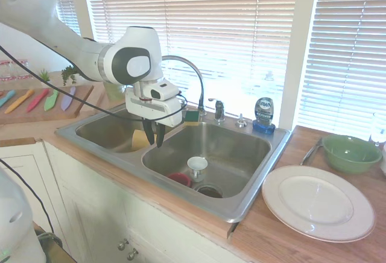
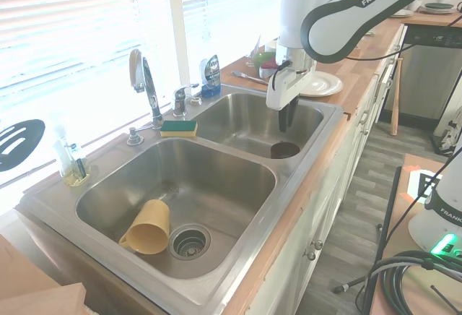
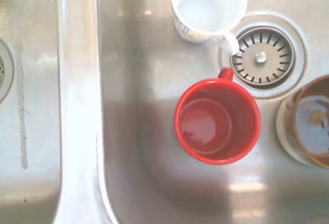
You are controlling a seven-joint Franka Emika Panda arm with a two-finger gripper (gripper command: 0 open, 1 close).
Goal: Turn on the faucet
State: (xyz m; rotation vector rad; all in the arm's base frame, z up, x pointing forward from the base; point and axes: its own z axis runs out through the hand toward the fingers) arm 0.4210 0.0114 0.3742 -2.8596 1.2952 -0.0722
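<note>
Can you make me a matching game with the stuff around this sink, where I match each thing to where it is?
Things:
1. red mug
2. yellow cup
3. sponge
4. green bowl

Places:
A. on the wooden counter, beside the white plate
B. lying on its side in the sink basin away from the claw
C. on the sink rim, next to the faucet
D. standing in the basin below the claw, near the drain

Pairs: 1-D, 2-B, 3-C, 4-A
</note>
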